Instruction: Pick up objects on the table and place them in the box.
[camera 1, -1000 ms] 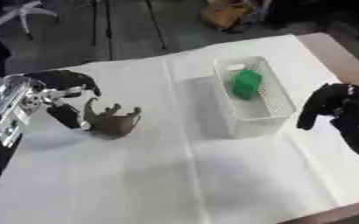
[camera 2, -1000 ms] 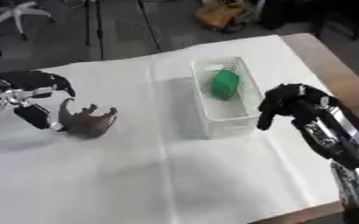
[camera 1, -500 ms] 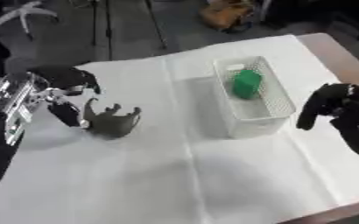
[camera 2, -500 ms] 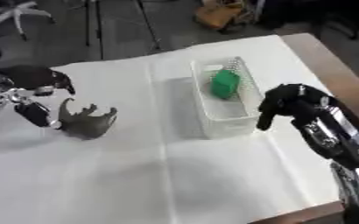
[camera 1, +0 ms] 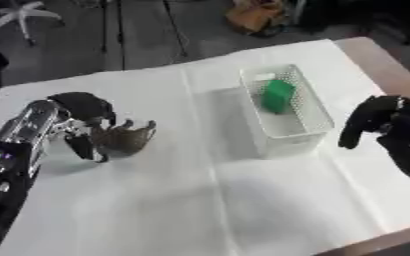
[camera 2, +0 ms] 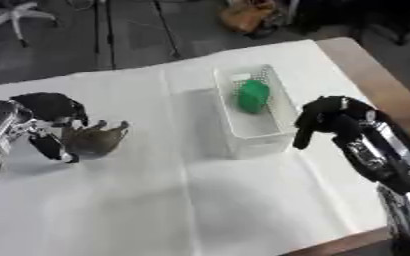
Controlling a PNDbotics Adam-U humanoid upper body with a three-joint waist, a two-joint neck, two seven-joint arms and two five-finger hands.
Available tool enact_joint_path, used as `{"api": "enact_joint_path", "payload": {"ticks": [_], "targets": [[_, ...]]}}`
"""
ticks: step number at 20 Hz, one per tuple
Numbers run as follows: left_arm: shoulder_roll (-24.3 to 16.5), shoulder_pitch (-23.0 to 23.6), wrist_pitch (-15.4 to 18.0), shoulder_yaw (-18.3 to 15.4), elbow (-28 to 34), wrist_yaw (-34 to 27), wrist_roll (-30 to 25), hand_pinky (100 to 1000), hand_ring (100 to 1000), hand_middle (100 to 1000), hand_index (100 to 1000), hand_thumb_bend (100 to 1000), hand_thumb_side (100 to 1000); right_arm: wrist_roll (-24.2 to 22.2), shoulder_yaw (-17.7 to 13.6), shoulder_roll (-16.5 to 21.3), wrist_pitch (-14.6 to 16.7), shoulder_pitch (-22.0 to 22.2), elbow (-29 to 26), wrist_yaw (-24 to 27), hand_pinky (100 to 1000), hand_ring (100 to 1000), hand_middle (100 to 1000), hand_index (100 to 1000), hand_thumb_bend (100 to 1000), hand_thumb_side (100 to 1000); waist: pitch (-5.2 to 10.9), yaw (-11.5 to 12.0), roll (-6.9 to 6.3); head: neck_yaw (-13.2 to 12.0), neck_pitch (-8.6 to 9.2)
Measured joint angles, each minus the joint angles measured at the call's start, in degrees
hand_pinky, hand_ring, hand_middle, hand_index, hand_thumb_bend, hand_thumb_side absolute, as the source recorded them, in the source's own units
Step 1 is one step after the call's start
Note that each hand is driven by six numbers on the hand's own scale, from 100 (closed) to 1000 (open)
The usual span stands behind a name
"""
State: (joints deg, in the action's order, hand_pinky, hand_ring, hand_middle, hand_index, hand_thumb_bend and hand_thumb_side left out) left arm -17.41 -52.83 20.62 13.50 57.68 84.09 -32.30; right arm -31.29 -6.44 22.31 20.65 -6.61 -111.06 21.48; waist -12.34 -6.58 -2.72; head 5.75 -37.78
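Note:
A dark brown toy figure (camera 1: pixel 126 139) lies on the white cloth at the left. My left hand (camera 1: pixel 80 111) reaches over the toy's left end, fingers arched above it and thumb (camera 1: pixel 87 148) low beside it, spread and not closed on it. The toy rests on the cloth. A clear plastic box (camera 1: pixel 306 131) stands right of centre with a green object (camera 1: pixel 277 95) inside. To the right of the box my right hand (camera 2: pixel 331 116) hangs with fingers curled downward, holding nothing.
The white cloth (camera 1: pixel 208 200) covers most of the table, whose brown edge (camera 1: pixel 379 60) shows at the right. Beyond the far edge are a dark floor, stands and a tan bag (camera 1: pixel 257 17).
My left hand has moved down, closer around the brown toy's left end. The toy, the box and the right hand have stayed in place.

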Motion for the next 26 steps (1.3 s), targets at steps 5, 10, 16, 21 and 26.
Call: {"api": "enact_joint_path", "payload": {"ticks": [5, 10, 16, 21, 26], "targets": [[1.2, 0.1, 1.3, -1.4, -1.5, 4.8, 2.4, 1000, 881, 709, 758, 622, 406, -0.2, 0.1, -0.2, 0.0, 0.0, 0.0, 0.0, 503, 484, 608, 797, 100, 694, 0.0, -0.1, 0.01, 0.0, 0.0], [2.1, 0.0, 2.3, -2.7, -2.9, 9.2, 6.0, 929, 581, 280, 349, 100, 456, -0.3, 0.1, -0.3, 0.1, 0.0, 0.0, 0.1, 504, 485, 609, 797, 100, 697, 0.65, 0.0, 0.01, 0.0, 0.0], [3.2, 1.5, -0.7, -5.8, -2.9, 8.8, 11.0, 902, 514, 224, 296, 100, 483, -0.4, 0.1, -0.3, 0.0, 0.0, 0.0, 0.1, 504, 485, 609, 797, 100, 697, 0.76, 0.1, 0.01, 0.1, 0.0], [3.8, 1.8, -2.5, -7.5, -5.0, 6.9, 16.1, 818, 414, 100, 193, 100, 351, -0.4, 0.1, -0.3, 0.0, 0.0, 0.0, 0.1, 505, 485, 610, 798, 100, 697, 0.76, 0.3, 0.01, 0.1, 0.0], [3.9, 1.5, -2.9, -9.9, -6.1, 2.4, 18.7, 796, 418, 101, 195, 100, 344, -0.4, 0.1, -0.3, 0.0, 0.0, 0.0, 0.3, 505, 485, 610, 798, 100, 697, 0.76, 0.4, 0.01, 0.3, 0.0]]}}
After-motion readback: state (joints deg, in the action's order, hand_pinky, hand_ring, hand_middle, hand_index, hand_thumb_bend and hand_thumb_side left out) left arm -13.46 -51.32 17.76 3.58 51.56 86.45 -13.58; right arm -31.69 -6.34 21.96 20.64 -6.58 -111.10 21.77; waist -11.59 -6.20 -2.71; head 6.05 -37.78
